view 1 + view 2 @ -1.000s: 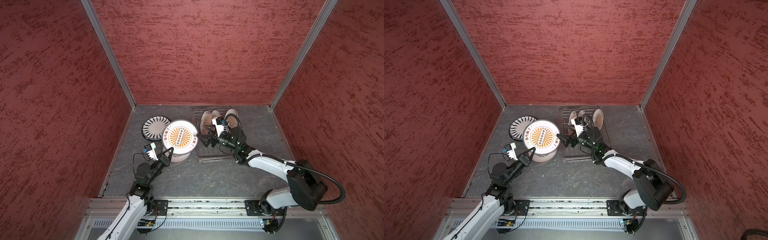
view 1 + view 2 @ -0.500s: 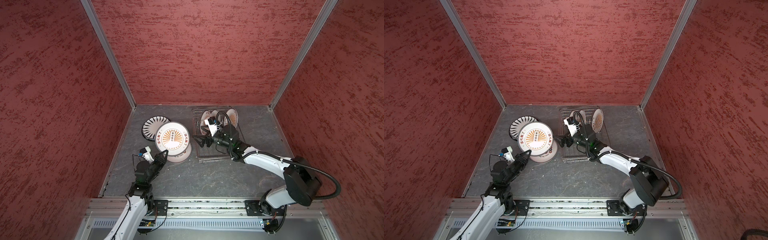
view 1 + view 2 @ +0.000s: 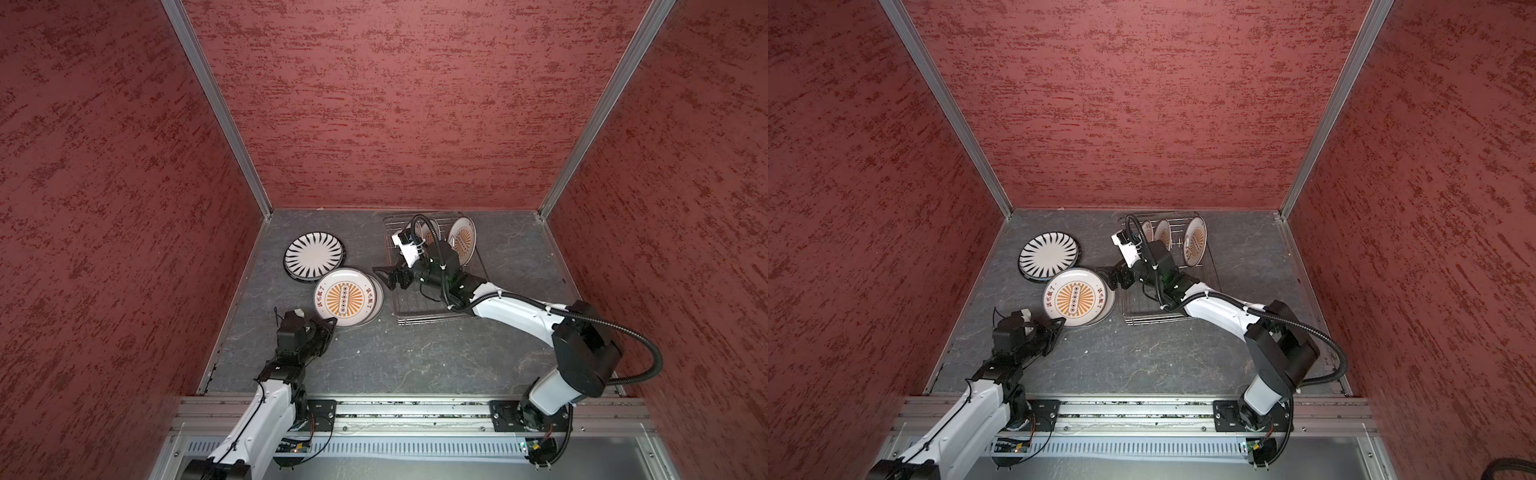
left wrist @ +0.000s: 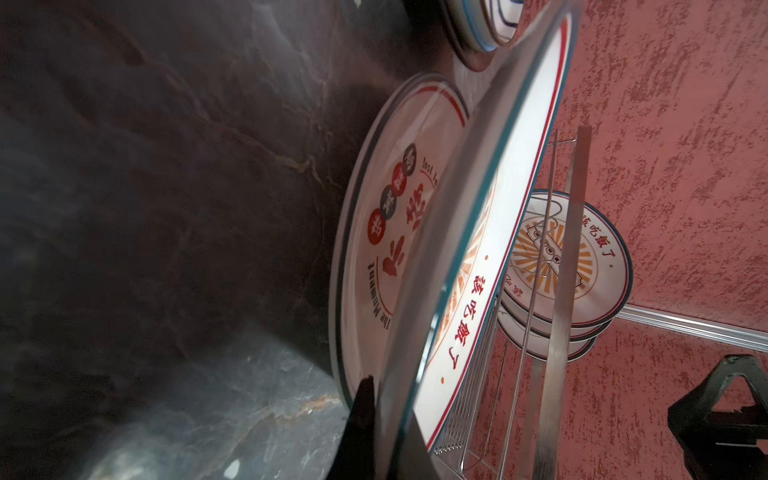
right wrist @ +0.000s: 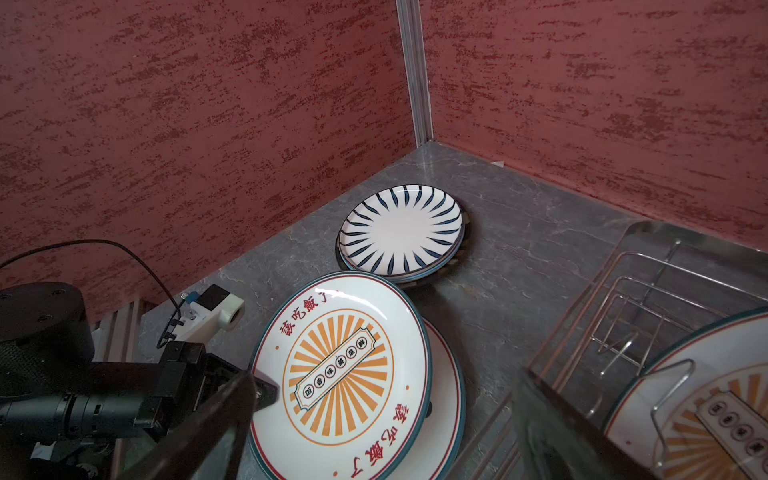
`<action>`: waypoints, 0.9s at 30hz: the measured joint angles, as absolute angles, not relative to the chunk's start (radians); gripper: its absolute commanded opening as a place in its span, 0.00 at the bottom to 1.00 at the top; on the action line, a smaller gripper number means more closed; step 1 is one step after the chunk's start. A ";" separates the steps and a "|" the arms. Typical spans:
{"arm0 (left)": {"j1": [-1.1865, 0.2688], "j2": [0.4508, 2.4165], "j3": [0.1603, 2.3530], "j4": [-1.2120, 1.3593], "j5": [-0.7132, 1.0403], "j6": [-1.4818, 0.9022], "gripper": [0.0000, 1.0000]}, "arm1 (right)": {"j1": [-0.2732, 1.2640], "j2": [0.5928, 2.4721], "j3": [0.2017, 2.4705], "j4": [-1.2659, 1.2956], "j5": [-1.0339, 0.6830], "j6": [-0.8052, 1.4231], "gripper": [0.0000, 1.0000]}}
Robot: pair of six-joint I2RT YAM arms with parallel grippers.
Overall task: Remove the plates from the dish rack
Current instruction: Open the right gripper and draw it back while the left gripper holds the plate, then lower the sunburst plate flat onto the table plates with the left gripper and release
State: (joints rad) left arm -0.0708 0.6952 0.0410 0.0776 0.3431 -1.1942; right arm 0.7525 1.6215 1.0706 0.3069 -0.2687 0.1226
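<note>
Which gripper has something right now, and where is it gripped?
The left gripper pinches the sunburst plate by the rim nearest the robot's base. The right gripper is open and holds nothing.

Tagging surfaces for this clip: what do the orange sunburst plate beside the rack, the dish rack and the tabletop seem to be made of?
Orange sunburst plate: likely glazed ceramic, glossy; bright highlights on its rim.
Dish rack: thin bare metal wire, probably steel; silvery and reflective.
Tabletop: dark grey with pale veins, stone or a stone-print laminate, unclear which; mostly matte.
</note>
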 measured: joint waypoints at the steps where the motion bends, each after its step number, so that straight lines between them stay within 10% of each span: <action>1: -0.070 0.713 0.046 0.078 0.349 -1.200 0.00 | 0.753 1.622 1.071 0.303 -0.263 0.122 0.97; 27: -0.123 0.939 0.151 0.101 0.367 -1.200 0.06 | 0.757 1.600 1.037 0.309 -0.255 0.123 0.97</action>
State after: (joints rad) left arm -0.1226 0.9390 0.1509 0.1005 0.3672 -1.1995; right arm 0.7574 1.5997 1.0367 0.3092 -0.2554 0.1226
